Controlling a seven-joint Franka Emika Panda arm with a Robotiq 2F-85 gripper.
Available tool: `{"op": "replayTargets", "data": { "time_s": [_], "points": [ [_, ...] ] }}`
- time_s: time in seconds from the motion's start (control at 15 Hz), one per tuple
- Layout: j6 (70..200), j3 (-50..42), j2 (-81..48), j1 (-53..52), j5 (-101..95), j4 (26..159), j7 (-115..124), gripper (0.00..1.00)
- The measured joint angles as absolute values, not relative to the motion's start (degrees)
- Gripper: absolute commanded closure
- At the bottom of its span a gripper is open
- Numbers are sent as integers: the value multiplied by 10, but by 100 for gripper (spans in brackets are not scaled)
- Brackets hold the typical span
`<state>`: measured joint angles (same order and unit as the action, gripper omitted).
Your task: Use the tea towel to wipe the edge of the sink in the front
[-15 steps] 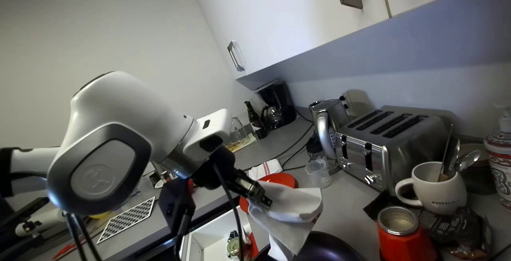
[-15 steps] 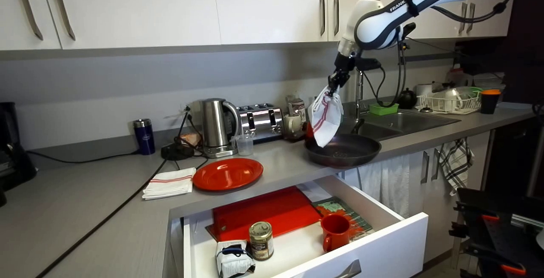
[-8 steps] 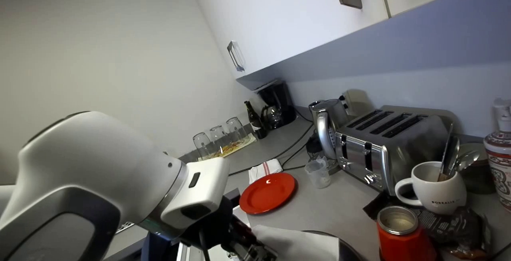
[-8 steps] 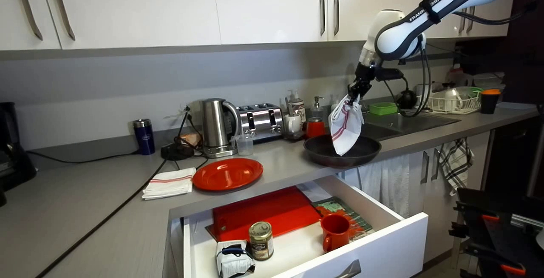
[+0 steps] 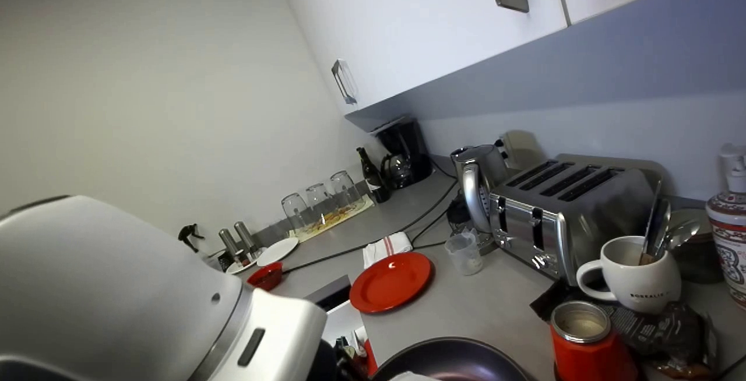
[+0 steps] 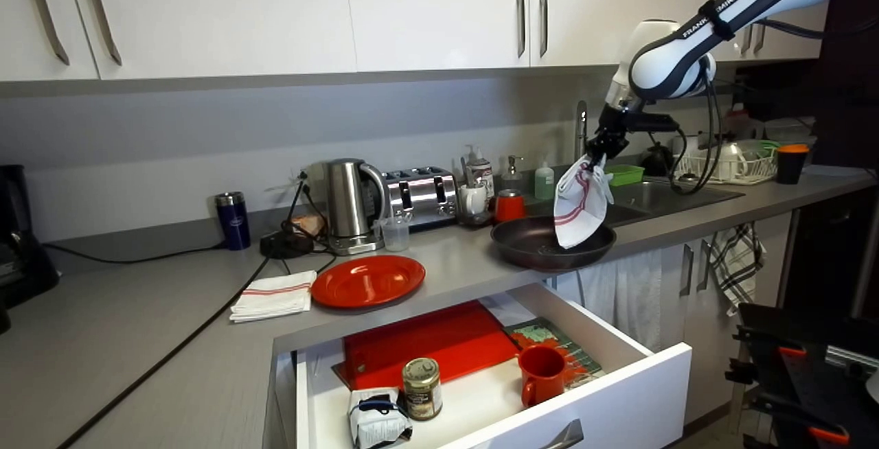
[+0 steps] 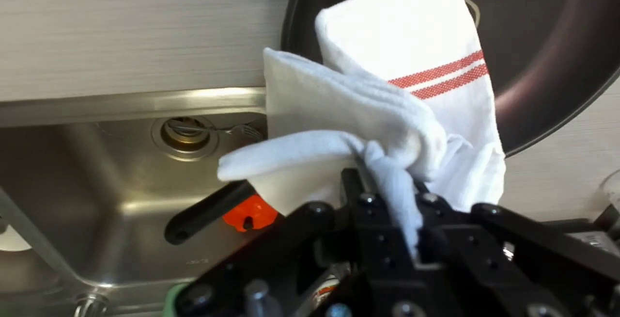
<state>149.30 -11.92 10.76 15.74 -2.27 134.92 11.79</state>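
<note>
Pincer [image 7: 395, 193] clenches the tea towel [image 7: 368, 113] while the sink [image 7: 135, 106] holds a fork [image 7: 242, 130], the drawer [image 6: 632, 401] a red mug [image 6: 539, 373]

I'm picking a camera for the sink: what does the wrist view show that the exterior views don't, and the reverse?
Only the wrist view: the drain and a fork.
Only the exterior views: the red plate and the kettle.
Shared by the wrist view and an exterior view: the sink, the pan and the towel in the gripper.
</note>
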Motion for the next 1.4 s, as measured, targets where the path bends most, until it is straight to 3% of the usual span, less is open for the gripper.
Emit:
{"op": "replayTargets", "data": {
  "time_s": [1.4],
  "points": [
    [1508,-209,110,278,-21,1411,177,93]
  ]
}}
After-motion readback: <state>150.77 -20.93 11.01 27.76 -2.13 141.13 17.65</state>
